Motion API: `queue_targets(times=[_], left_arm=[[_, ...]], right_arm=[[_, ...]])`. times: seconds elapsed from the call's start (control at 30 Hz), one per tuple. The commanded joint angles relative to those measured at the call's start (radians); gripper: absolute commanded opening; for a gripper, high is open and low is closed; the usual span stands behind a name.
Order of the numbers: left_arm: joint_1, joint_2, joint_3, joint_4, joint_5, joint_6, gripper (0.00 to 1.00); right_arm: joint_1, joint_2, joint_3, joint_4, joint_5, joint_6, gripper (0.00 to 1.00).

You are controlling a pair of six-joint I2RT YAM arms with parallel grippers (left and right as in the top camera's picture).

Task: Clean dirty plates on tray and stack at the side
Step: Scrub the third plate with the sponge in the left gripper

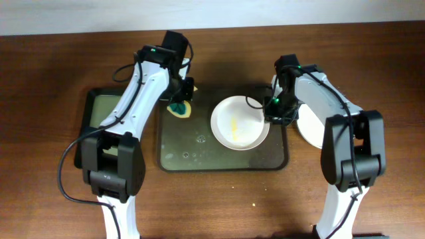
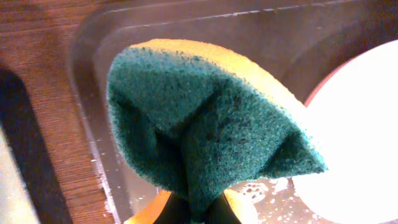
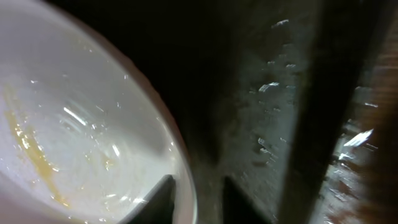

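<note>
Sponge (image 2: 205, 118) clamped in left gripper (image 1: 182, 99) at tray (image 1: 219, 159) edge, right gripper (image 1: 273, 118) pinching plate (image 1: 247, 133) rim, open tray between.

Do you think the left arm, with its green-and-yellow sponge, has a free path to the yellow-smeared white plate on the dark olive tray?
Probably yes: the sponge hangs beside the plate over bare tray, and the right gripper sits only at its far rim.

Left arm (image 1: 141, 89) and right arm (image 1: 320, 94) are white-shelled — black joints (image 1: 109, 162), looping black cables (image 1: 64, 166), green lights (image 1: 154, 48).
</note>
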Motion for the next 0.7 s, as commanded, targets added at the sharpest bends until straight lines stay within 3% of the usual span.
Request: queue_targets(times=[0.0, 0.07, 0.33, 0.67], left_arm=[[-0.028, 0.008, 0.011, 0.006, 0.018, 0.016, 0.0], [-0.035, 0.008, 0.011, 0.006, 0.018, 0.016, 0.0], [-0.051, 0.06, 0.011, 0.006, 0.021, 0.016, 0.0], [-0.147, 0.245, 0.011, -0.034, 0.018, -0.051, 0.0]], right_arm=[[0.005, 0.013, -0.045, 0.025, -0.099, -0.003, 0.1], [0.013, 0.013, -0.085, 0.053, -0.138, 0.02, 0.04], [0.144, 0.013, -0.245, 0.268, -0.234, 0.121, 0.04], [0.153, 0.013, -0.247, 0.272, -0.224, 0.129, 0.04]])
